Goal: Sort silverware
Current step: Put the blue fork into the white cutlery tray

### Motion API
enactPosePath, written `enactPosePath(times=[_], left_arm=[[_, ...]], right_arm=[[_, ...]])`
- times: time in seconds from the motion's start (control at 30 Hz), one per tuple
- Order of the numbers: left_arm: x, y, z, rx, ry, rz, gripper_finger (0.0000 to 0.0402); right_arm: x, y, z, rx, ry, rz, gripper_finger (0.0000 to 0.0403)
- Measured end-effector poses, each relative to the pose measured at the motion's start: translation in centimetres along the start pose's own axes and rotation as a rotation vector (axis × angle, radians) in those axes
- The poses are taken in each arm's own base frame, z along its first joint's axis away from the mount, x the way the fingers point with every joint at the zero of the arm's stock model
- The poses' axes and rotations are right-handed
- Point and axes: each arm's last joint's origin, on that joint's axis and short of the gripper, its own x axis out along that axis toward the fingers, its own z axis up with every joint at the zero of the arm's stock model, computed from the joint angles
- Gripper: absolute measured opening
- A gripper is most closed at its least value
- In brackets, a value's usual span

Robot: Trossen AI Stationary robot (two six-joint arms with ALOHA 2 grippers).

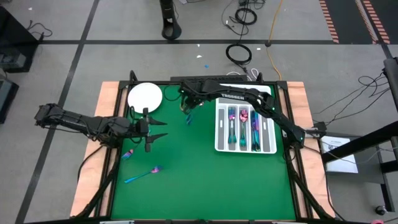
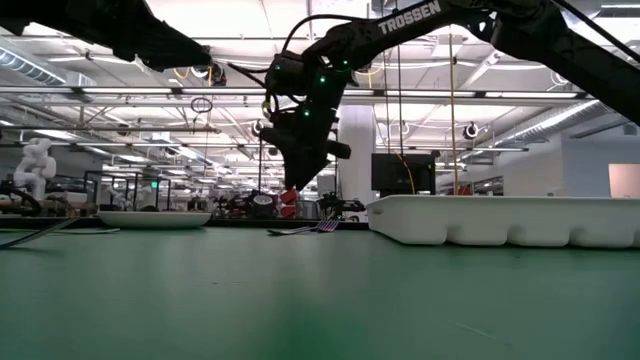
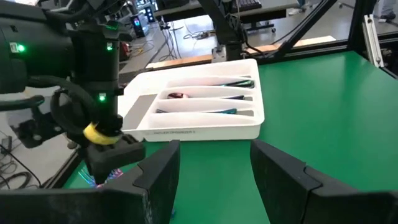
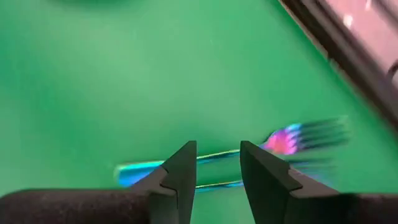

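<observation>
Two iridescent forks [image 4: 286, 140] lie side by side on the green mat near the far edge, pink-purple at the tines and teal at the handles; they also show low on the mat [image 2: 305, 229]. My right gripper [image 4: 217, 158] hangs open just above their handles, fingers pointing down [image 1: 188, 112]. More silverware [image 1: 242, 127] lies in the white tray [image 1: 219, 134]. Two loose pieces rest flat at the left, one [image 1: 128, 153] and one [image 1: 143, 175]. My left gripper [image 3: 214, 168] is open above the mat at the left [image 1: 155, 129].
The round white plate [image 1: 145, 96] sits at the far left corner of the mat. The tray [image 2: 500, 220] fills the right part. The right arm [image 1: 249, 96] stretches along the far edge. Bare green mat [image 1: 199, 180] spans most of the near half.
</observation>
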Motion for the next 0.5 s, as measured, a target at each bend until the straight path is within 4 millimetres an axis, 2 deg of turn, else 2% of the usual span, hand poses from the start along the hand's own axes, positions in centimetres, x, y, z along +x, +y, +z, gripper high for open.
enactPosePath(times=[0.1, 0.23, 0.3, 0.5], left_arm=[[0.0, 0.0, 0.0, -0.007, 0.0, 0.0, 0.0198], [0.0, 0.0, -0.1, -0.023, 0.005, -0.001, 0.0198], [0.0, 0.0, -0.1, -0.023, 0.007, -0.01, 0.0198], [0.0, -0.2, 0.0, -0.024, -0.002, -0.082, 0.0198]], right_arm=[[0.0, 0.4, 0.0, 0.125, -0.009, 0.014, 0.0114], [0.6, 1.1, -0.5, 0.452, -0.034, -0.014, 0.0114], [1.3, 1.6, -0.9, 0.507, -0.051, 0.005, 0.0114], [3.1, 2.3, -3.7, 0.663, 0.04, -0.054, 0.0114]])
